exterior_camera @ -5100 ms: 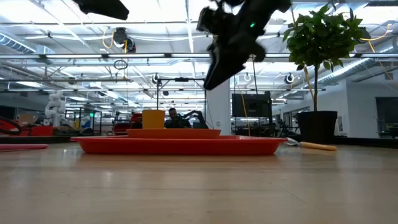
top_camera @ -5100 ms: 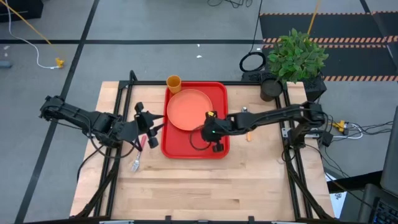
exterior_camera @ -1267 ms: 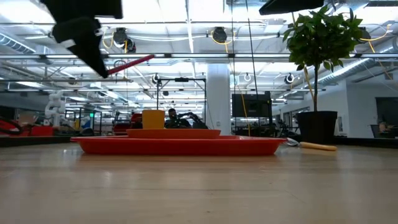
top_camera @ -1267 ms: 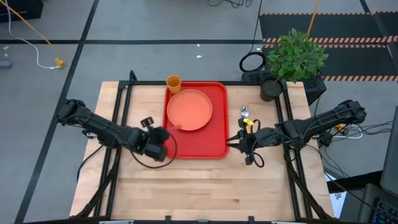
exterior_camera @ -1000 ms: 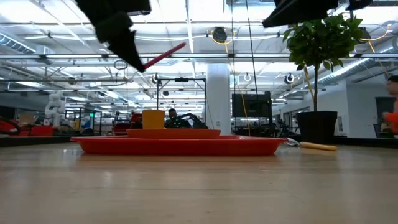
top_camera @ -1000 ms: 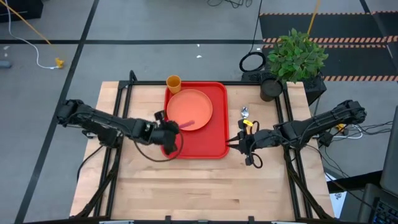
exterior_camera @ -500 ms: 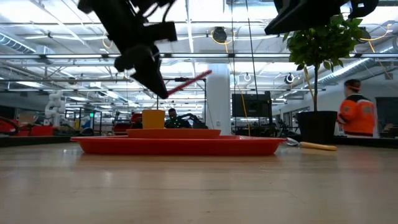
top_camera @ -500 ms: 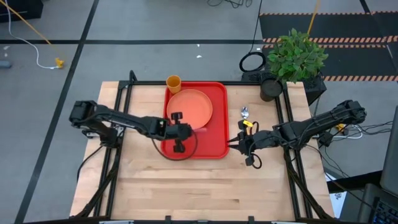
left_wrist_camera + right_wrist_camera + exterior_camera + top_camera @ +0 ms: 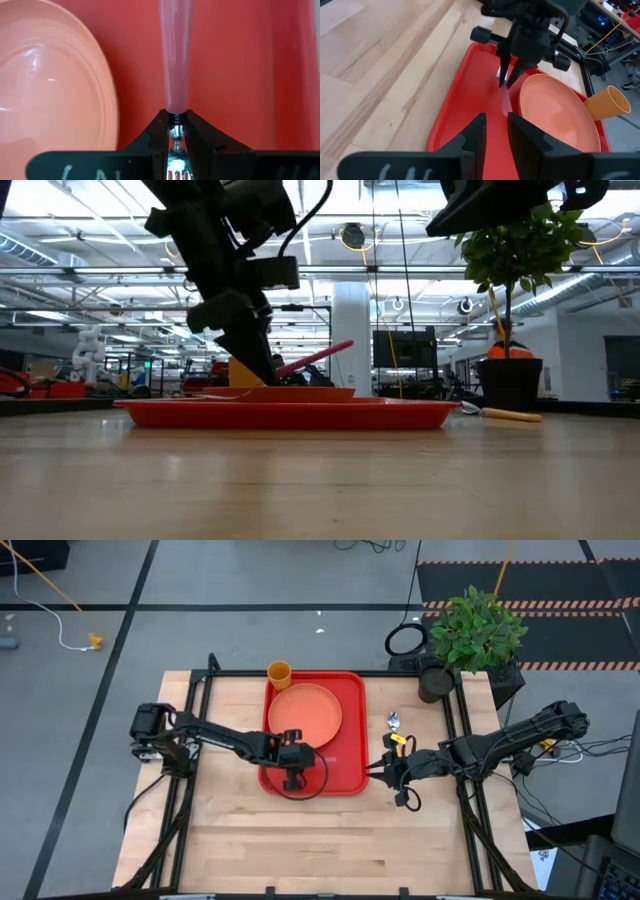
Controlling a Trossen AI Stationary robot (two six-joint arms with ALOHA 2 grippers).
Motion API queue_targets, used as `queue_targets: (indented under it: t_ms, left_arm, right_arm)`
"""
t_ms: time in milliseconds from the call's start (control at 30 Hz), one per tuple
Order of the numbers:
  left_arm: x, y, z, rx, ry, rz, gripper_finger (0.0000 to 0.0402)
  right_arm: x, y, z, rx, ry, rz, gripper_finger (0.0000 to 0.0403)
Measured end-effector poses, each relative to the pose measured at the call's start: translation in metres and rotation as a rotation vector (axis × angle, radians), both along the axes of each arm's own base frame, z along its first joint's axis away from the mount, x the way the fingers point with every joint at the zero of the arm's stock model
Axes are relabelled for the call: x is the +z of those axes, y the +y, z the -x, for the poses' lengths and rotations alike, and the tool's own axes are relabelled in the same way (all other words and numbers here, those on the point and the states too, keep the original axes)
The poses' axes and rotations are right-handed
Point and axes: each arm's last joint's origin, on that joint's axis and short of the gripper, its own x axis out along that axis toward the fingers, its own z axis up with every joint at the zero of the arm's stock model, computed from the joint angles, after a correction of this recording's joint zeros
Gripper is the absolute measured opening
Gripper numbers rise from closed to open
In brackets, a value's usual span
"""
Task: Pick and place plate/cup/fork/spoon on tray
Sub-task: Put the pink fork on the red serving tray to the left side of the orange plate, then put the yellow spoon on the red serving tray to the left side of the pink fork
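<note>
Hovering low over the red tray [image 9: 345, 740], the left pincer [image 9: 296, 762] is clamped on the fork [image 9: 176, 55] at its metal neck, pink handle pointing ahead and tilted upward beside the plate [image 9: 305, 716]. Right pincer [image 9: 388, 772], fingers apart, waits over the desk [image 9: 300, 840] near the spoon [image 9: 394, 722].

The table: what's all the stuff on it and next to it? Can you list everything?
tray: one, bright red, middle of the table
plate: one, salmon-orange, on the tray
cup: one, orange-yellow, at the tray's far edge
fork: one, pink handle, held over the tray beside the plate
spoon: one, orange-yellow handle, on the wood right of the tray
plant: one, green, black pot, on the table's far right corner
left gripper: dark, shut on the fork
right gripper: dark, open, above the spoon
</note>
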Motion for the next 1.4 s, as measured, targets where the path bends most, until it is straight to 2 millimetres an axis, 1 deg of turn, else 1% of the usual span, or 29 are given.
queue_targets:
  t_ms: [167, 367, 467, 667, 1033, 1133, 1300, 1400]
  left_arm:
    - [-0.009, 0.006, -0.003, 0.023, 0.017, 0.006, 0.0046]
    - [-0.022, 0.011, -0.011, 0.005, 0.011, 0.029, 0.0047]
    - [-0.024, 0.013, -0.011, 0.006, 0.025, 0.025, 0.0047]
    - [-0.024, 0.014, -0.014, 0.008, -0.011, 0.026, 0.0047]
    - [-0.025, 0.014, -0.012, -0.007, 0.015, 0.026, 0.0048]
    - [-0.025, 0.014, -0.012, -0.009, 0.015, 0.025, 0.0062]
    - [-0.025, 0.014, -0.012, 0.0, 0.016, 0.008, 0.0101]
    - [-0.025, 0.013, -0.012, -0.02, 0.019, -0.009, 0.0113]
  right_arm:
    - [0.0, 0.0, 0.0, 0.003, -0.001, 0.005, 0.0073]
    - [0.001, 0.0, 0.0, 0.012, -0.006, 0.019, 0.0073]
    - [0.001, 0.0, 0.0, 0.013, -0.008, 0.02, 0.0073]
    - [0.0, 0.0, 0.0, 0.013, -0.003, 0.022, 0.0073]
    - [0.0, 0.0, 0.0, 0.013, 0.001, 0.022, 0.0073]
    - [0.0, 0.0, 0.0, 0.012, 0.003, 0.021, 0.0073]
    - [0.0, 0.0, 0.0, 0.012, 0.004, 0.021, 0.0073]
    - [0.0, 0.0, 0.0, 0.012, 0.004, 0.021, 0.0073]
